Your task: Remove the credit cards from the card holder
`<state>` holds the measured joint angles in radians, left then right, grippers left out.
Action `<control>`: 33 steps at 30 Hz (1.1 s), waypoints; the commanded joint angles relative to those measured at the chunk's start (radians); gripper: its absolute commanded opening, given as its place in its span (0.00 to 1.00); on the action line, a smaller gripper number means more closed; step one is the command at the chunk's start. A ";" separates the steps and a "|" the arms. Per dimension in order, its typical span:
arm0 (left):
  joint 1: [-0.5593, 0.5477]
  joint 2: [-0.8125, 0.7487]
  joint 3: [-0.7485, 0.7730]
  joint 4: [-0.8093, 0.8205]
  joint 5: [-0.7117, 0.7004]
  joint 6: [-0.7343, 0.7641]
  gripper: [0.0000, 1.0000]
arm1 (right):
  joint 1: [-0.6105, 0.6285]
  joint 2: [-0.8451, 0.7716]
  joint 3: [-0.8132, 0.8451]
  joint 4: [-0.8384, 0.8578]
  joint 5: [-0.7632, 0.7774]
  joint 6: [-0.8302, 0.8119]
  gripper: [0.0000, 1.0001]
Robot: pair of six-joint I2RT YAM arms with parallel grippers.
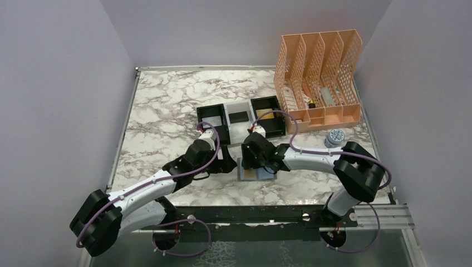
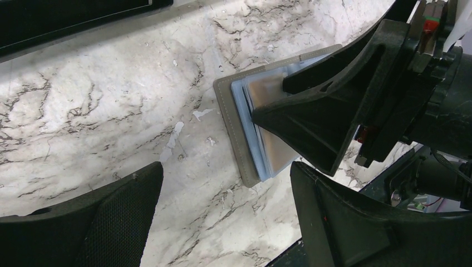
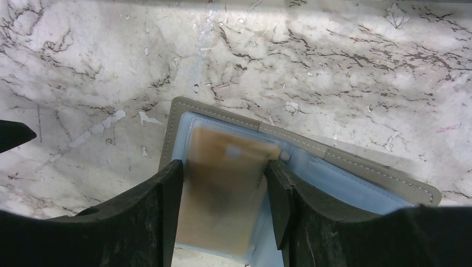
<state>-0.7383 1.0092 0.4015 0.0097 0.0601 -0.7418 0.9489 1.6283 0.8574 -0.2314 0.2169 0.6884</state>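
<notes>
Black fingers of the right gripper fill the foreground of its wrist view. They stand apart on either side of a gold card, each at or almost at one long edge, and I cannot tell whether they already pinch it. The card lies in the left panel of the holder, which is spread open with its blue-grey inside up. The holder sits on the table near the front edge, in front of the tray and directly under the right gripper. The left gripper hangs just beside the holder's left edge, its jaws released wide with nothing in them. The step in hand looks like the grasp on the card, ahead of drawing it out. The next move probably calls for the fingers to bite on the card alone, not the sleeve around it. The card would then slide along the pocket toward its open side. The light holder may lift with it unless the left gripper pins it down. By count there are one holder with two panels, two grippers, one tray of three compartments and one peach rack. Only one card is plainly seen, and any others tucked in the holder are hidden. A yellowish flat thing in the tray's right compartment may be another card, but I cannot tell.
</notes>
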 commanded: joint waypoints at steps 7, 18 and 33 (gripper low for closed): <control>0.007 -0.006 0.000 0.054 0.097 0.033 0.87 | -0.068 -0.052 -0.151 0.118 -0.220 0.039 0.53; -0.049 0.123 0.017 0.221 0.222 0.027 0.85 | -0.145 -0.080 -0.245 0.234 -0.370 0.051 0.54; -0.143 0.238 0.071 0.341 0.225 -0.019 0.71 | -0.163 -0.078 -0.270 0.263 -0.393 0.066 0.54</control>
<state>-0.8558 1.2171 0.4309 0.2626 0.2504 -0.7372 0.7837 1.5181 0.6292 0.0814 -0.1368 0.7425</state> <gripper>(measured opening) 0.743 0.539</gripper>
